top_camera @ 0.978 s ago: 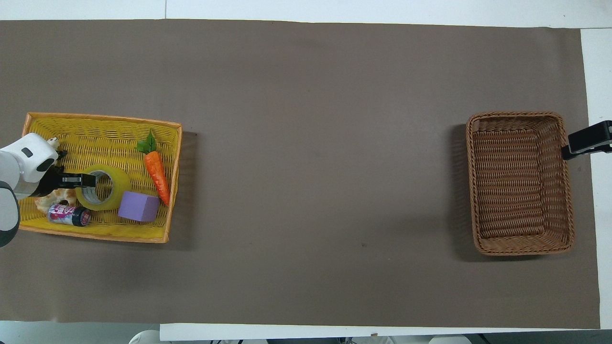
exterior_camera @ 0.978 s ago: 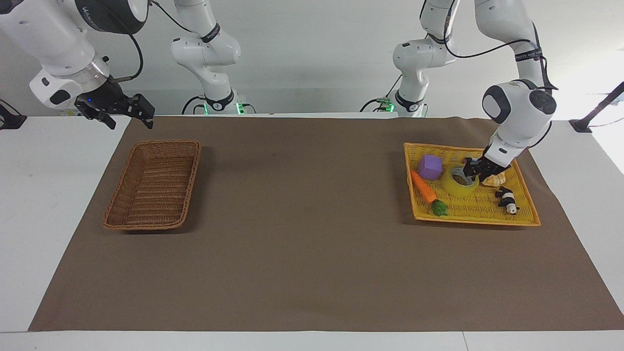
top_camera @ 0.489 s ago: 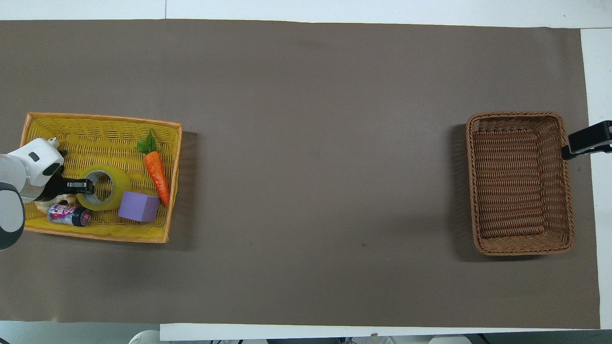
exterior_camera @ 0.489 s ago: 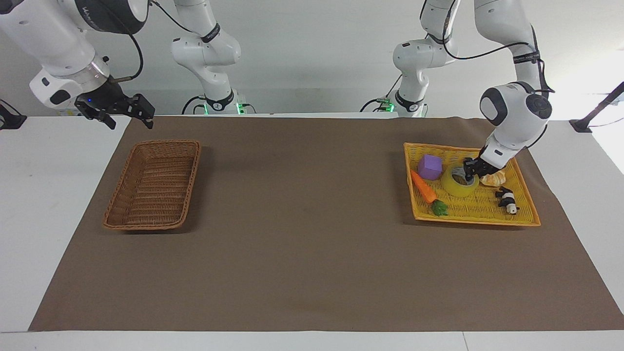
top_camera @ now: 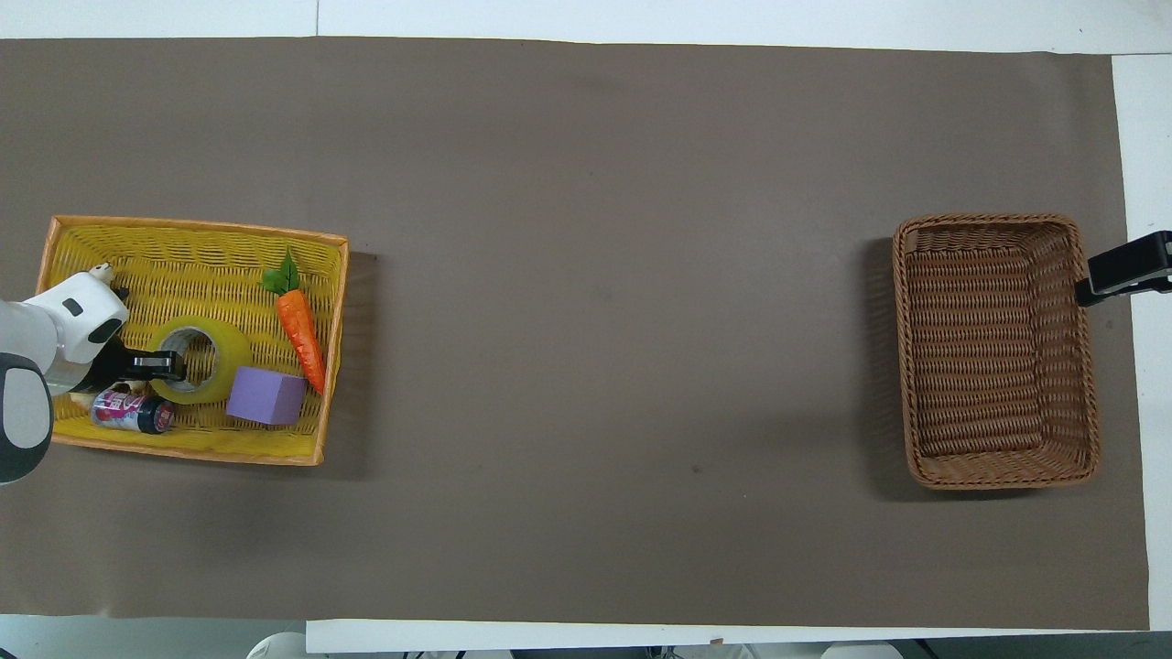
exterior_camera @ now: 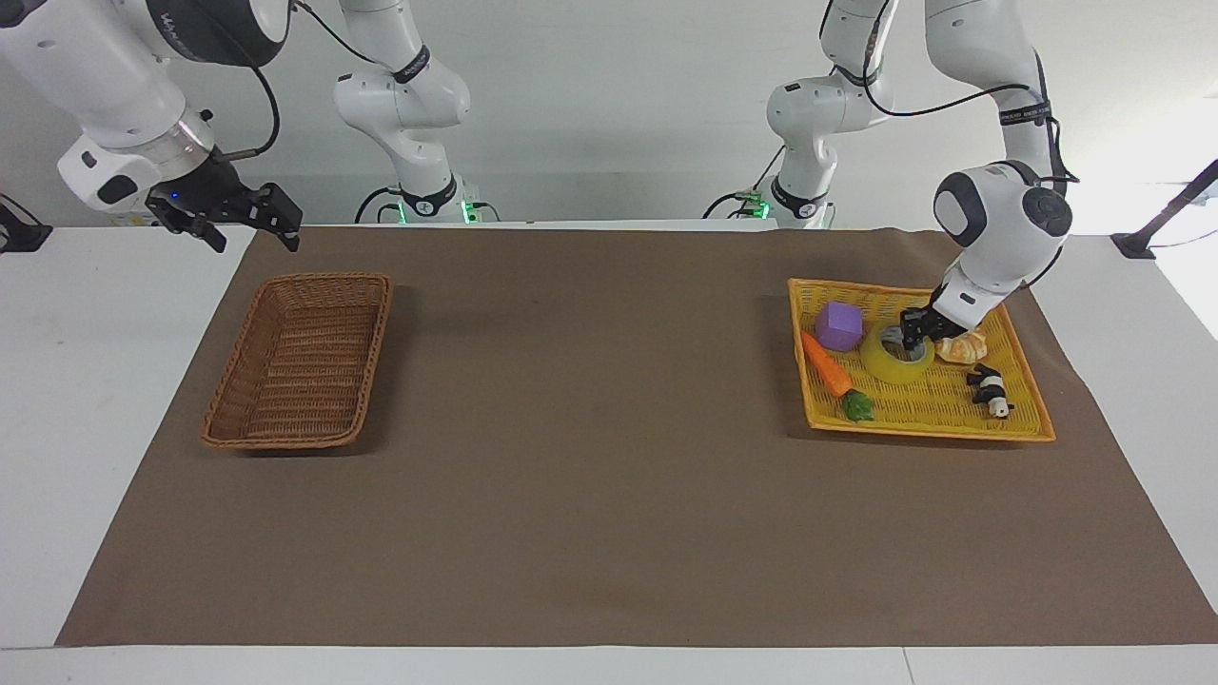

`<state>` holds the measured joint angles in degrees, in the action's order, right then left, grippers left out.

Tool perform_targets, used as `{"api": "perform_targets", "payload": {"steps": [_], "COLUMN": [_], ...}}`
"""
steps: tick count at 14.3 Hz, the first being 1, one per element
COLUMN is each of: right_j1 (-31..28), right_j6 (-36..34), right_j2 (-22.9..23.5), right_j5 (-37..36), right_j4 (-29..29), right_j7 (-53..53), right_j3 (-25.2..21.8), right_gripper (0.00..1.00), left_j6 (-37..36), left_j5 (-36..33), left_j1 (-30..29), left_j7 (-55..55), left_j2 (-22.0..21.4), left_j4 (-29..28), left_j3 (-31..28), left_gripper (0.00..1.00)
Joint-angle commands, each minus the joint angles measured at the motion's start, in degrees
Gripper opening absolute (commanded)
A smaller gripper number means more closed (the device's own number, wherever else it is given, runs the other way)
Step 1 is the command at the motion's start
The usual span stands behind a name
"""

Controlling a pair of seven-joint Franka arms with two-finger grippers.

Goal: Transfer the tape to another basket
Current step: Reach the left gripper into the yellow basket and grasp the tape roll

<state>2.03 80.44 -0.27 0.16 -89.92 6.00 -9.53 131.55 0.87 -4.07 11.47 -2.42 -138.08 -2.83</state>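
Observation:
The tape (exterior_camera: 896,356), a yellow roll with a white core, lies flat in the yellow woven tray (exterior_camera: 1023,419) at the left arm's end of the table. It also shows in the overhead view (top_camera: 212,352). My left gripper (exterior_camera: 912,333) is down at the roll's rim, on its side toward the left arm's end (top_camera: 169,366). The brown wicker basket (exterior_camera: 297,360) stands empty at the right arm's end (top_camera: 998,348). My right gripper (exterior_camera: 255,240) waits open and empty in the air beside the basket's outer end (top_camera: 1126,270).
In the tray with the tape are a purple cube (top_camera: 265,395), a toy carrot (top_camera: 300,325), a small pink can (top_camera: 133,412), a tan bread-like piece (exterior_camera: 963,350) and a black-and-white toy animal (exterior_camera: 990,390). A brown mat (exterior_camera: 590,457) covers the table between tray and basket.
My left gripper has slid a little along the tape's rim, toward the robots. The tape has stayed in place. The right arm has not moved.

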Motion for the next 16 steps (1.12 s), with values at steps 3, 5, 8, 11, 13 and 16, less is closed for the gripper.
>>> {"api": "perform_targets", "payload": {"steps": [3,5,8,11,13,16], "right_j1": [-0.2,-0.2,-0.2,-0.2,-0.2,-0.2], "right_j6": [-0.5,-0.5,-0.5,-0.5,-0.5,-0.5], "right_j2": [-0.9,-0.9,-0.9,-0.9,-0.9,-0.9], "right_j5": [0.0,0.0,0.0,0.0,0.0,0.0], "right_j4": [-0.8,-0.8,-0.8,-0.8,-0.8,-0.8], "right_j7": [0.1,0.1,0.1,0.1,0.1,0.1], "right_j3": [0.2,0.2,0.2,0.2,0.2,0.2], "right_gripper": [1.0,1.0,1.0,1.0,1.0,1.0], "left_j6": [0.8,2.0,1.7,1.7,0.8,-16.1], "left_j5": [-0.3,-0.3,-0.3,-0.3,-0.3,0.1], "left_j1": [0.3,0.3,1.1,1.1,1.0,1.3], "left_j7": [0.7,0.7,0.5,0.6,0.7,0.0], "left_j2": [-1.0,0.5,0.5,0.7,1.0,1.1], "left_j4": [-1.5,-1.6,-1.5,-1.2,0.9,14.1], "left_j3": [-0.2,-0.2,-0.2,-0.2,-0.3,-0.1], "left_gripper": [0.28,0.28,0.28,0.1,0.0,0.0]}}
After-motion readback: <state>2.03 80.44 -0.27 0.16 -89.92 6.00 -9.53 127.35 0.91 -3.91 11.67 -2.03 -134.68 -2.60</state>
